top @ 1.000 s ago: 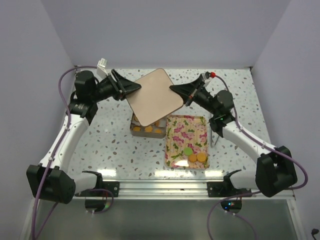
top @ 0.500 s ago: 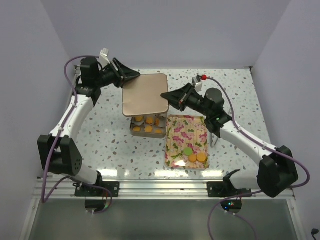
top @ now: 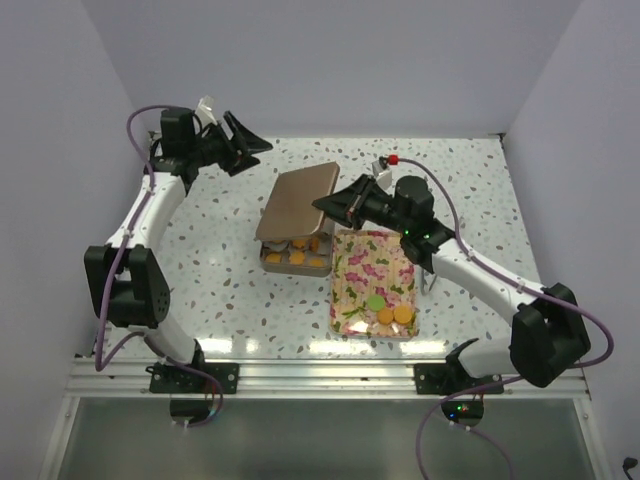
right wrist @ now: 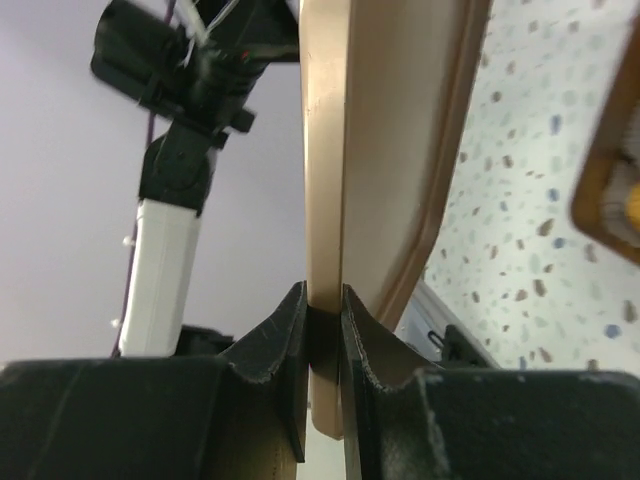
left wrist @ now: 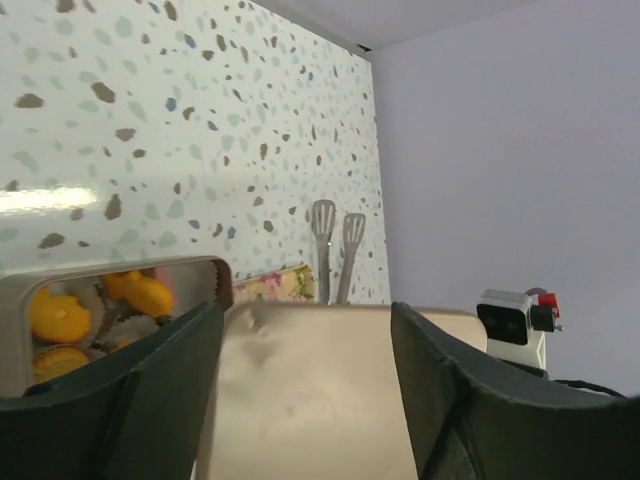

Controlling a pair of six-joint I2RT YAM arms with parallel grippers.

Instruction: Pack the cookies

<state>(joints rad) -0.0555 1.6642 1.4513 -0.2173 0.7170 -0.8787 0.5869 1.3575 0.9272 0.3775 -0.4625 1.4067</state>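
Step in hand, by judgement: closing the tin (top: 268, 263). The lid (top: 297, 198) is clamped at its 3 o'clock edge by the R pincer (top: 325, 204) and held tilted over the tin; contact w/ the rim can't be told. The L pincer (top: 258, 150) is spread apart, empty, at 11 o'clock well above the surface (top: 200, 270). Cookies (top: 297, 258) lie in the tin, w/ more on the tray (top: 375, 262) at its 4 o'clock. The lid is best levelled, corners squared, then lowered evenly.

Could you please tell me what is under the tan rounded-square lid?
An open silver rectangular tin with round orange cookies; the lid hides its far part.
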